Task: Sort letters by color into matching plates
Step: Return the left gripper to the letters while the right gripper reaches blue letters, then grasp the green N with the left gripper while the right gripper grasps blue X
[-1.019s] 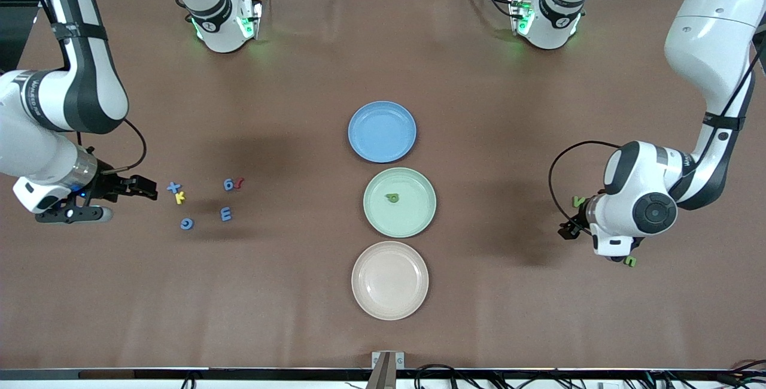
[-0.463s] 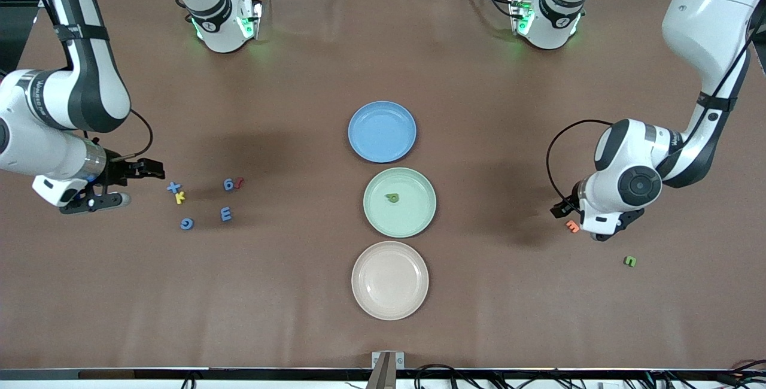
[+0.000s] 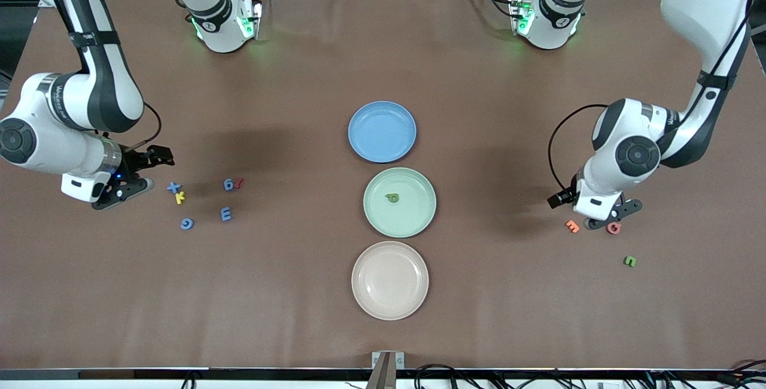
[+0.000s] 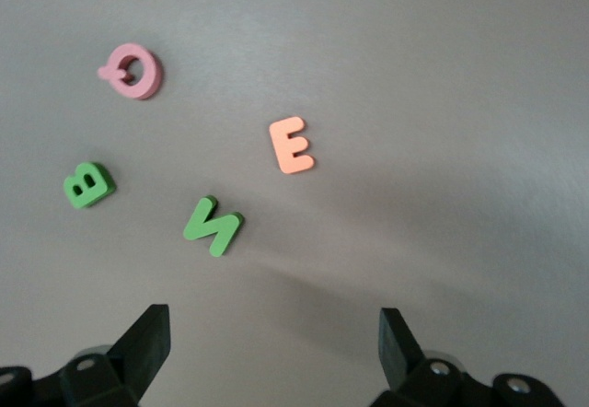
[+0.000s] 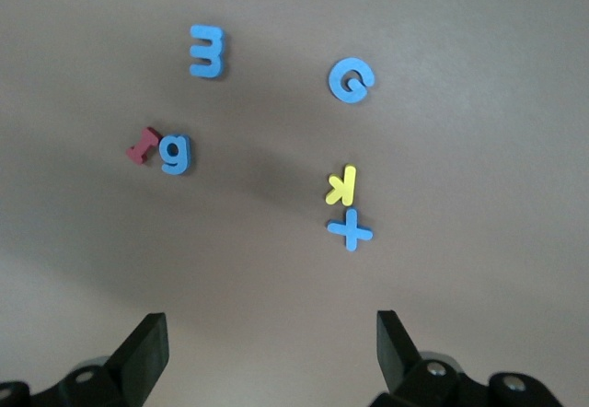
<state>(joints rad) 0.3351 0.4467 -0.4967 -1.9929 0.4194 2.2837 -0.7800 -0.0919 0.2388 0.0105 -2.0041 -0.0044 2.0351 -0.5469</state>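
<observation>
Three smooth round rimmed plates lay in a row on the brown table (image 3: 299,317): blue plate (image 3: 382,131), mint plate (image 3: 400,201) holding one green letter (image 3: 392,198), cream plate (image 3: 389,280) at its 6 o'clock. The right gripper (image 5: 267,343), fingers spread and empty, hung over flat foam blue letters (image 5: 351,82), a yellow K (image 5: 341,185) and a dark red piece (image 5: 141,145). The left gripper (image 4: 271,338), likewise released, hung over a pink Q (image 4: 133,69), orange E (image 4: 292,145), green N (image 4: 213,226) and green B (image 4: 88,185).

Matt brown table cover (image 3: 508,108), glossy plastic-looking plates (image 3: 413,281), matt foam-like letters (image 5: 351,82)

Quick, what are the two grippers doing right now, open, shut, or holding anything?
Left gripper: open, empty, above the green, pink and orange foam letters.
Right gripper: open, empty, above the blue, yellow and dark red foam letters.
</observation>
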